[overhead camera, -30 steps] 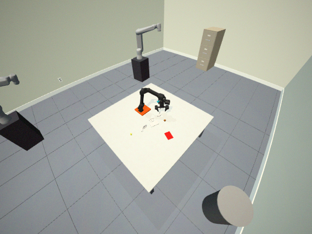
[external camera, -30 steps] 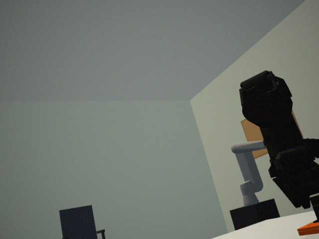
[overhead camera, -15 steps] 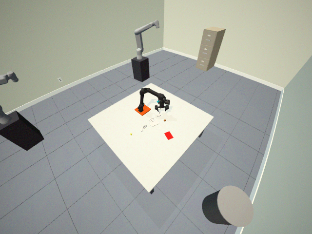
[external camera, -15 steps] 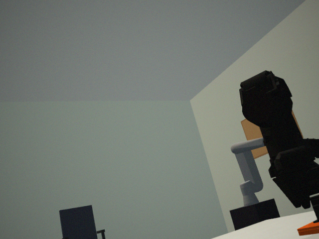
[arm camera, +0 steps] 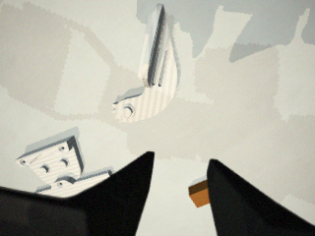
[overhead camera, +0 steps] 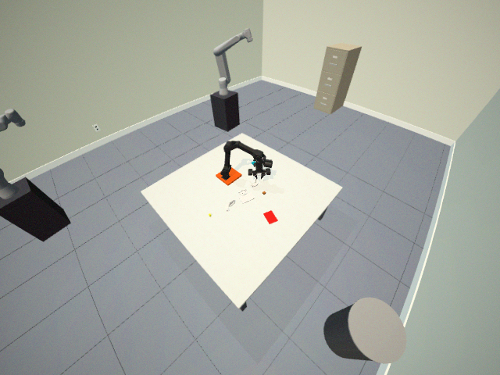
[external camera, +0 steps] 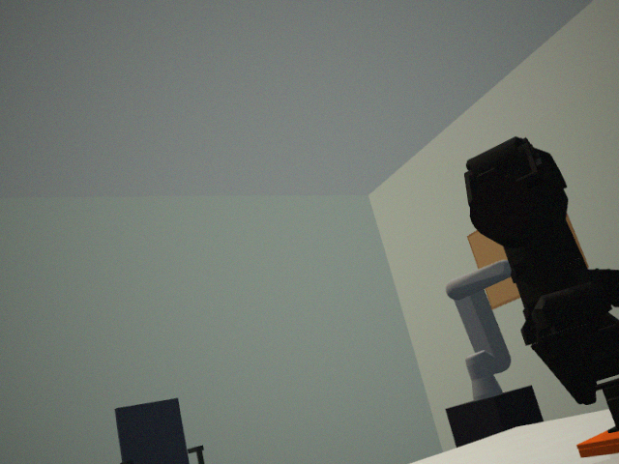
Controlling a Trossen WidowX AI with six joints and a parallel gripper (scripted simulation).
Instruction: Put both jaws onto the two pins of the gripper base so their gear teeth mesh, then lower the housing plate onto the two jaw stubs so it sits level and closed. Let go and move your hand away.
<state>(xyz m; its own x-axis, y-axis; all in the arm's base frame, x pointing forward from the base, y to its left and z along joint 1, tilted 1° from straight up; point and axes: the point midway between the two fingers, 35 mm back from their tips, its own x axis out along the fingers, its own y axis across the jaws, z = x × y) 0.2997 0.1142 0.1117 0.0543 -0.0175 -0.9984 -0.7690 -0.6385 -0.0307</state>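
Wrist cam: my fingers (overhead camera: 262, 176) are part-spread, nothing btwn tips. Orange block (arm camera: 199, 198) (overhead camera: 264, 192) peeks out by one fingertip; white pegged pc (arm camera: 53, 164) (overhead camera: 243, 192) sits off the other side. Farther up, a curved white toothed pc (arm camera: 159, 100) lies loose on the counter (arm camera: 236, 108) (overhead camera: 242, 250), apart from the pegged pc.

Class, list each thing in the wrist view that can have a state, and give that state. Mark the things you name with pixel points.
Gripper (overhead camera: 258, 177) (arm camera: 180, 162): partly open, nothing between fingertips.
White curved jaw (arm camera: 155, 100): loose on the table, off the gripper base.
Orange-brown block (arm camera: 199, 195): on the table, partly hidden by a finger.
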